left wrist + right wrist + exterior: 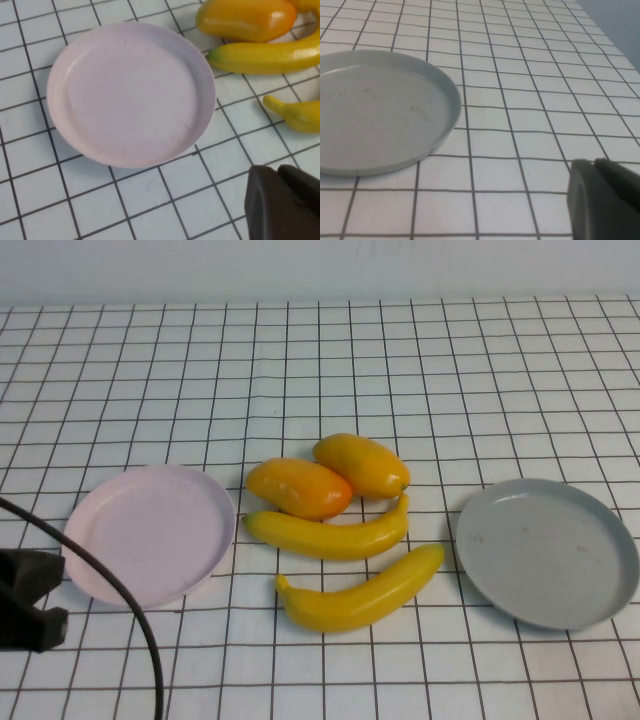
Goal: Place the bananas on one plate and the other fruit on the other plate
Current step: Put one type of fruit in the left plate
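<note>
Two yellow bananas lie mid-table, one behind the other. Two orange-yellow mango-like fruits rest just behind them, touching each other. The empty pale pink plate is to their left, the empty grey plate to their right. My left gripper is shut and empty, near the pink plate at the table's front left; its arm shows at the left edge of the high view. My right gripper is shut and empty, close to the grey plate; it is out of the high view.
The table wears a white cloth with a black grid. A black cable curves from the left arm across the front-left corner. A pale wall runs along the far edge.
</note>
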Motion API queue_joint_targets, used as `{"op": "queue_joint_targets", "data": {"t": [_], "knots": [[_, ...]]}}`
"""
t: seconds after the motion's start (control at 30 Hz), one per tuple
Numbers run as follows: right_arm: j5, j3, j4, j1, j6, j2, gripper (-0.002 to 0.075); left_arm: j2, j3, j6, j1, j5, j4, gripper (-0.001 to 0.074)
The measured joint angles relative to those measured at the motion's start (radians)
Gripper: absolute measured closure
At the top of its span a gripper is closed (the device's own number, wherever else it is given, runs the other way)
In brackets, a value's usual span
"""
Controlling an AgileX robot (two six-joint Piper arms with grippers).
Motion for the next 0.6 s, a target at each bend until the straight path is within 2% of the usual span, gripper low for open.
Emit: {"op": "queue_joint_targets", "data": {"t": [0.07, 0.17, 0.37, 0.47, 0.6], "knots": [[0.0, 0.0, 0.0, 0.0, 0.0, 0.0, 0.0742, 0.042, -0.011, -0.034, -0.049, -0.006, 0.063, 0.0722], [0.0, 0.0, 0.0, 0.0, 0.0, 0.0, 0.0742, 0.109, -0.031, -0.072, -0.135, -0.023, 0.146, 0.0619], [0.0, 0.0, 0.0, 0.0, 0.0, 0.0, 0.0742, 0.268, -0.104, -0.174, -0.296, -0.084, 0.189, 0.0178], [0.0, 0.0, 0.0, 0.0, 0.0, 0.0, 0.0742, 0.369, -0.184, -0.23, -0.345, -0.084, 0.222, 0.0099], [0.0, 0.0, 0.0, 0.0, 0.0, 0.0, 0.0742, 0.521, -0.32, -0.255, -0.388, -0.055, 0.263, 0.0074]]}}
